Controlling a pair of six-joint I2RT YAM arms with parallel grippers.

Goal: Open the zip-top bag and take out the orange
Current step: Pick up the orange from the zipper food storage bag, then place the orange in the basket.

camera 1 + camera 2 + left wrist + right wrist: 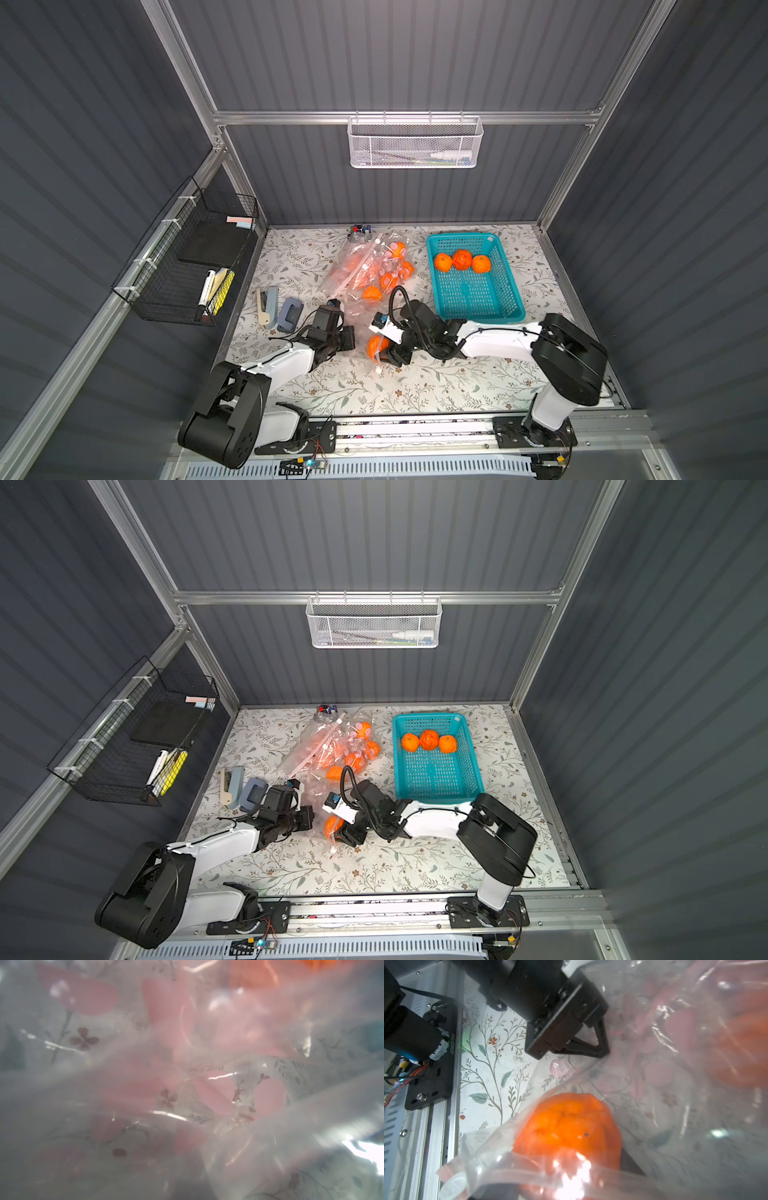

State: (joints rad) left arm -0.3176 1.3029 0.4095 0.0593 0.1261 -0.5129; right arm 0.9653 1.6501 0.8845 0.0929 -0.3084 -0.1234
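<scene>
Orange (566, 1126) in the open mouth of the bag (654, 1105), near the front corner of the basket (478, 307). Left claw (602, 1051) pinched together on the bag; right claw (382, 353), jaws closed on the orange. Advised: withdraw along the mouth, keeping the bag taut.

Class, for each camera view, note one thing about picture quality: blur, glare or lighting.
Left wrist view: the zip-top bag fills the frame, nearly all blurred, white glare at one edge. Right wrist view: the orange is fairly sharp, with glare on the plastic over it. Both top views: sharp, table bright, walls dim.
</scene>
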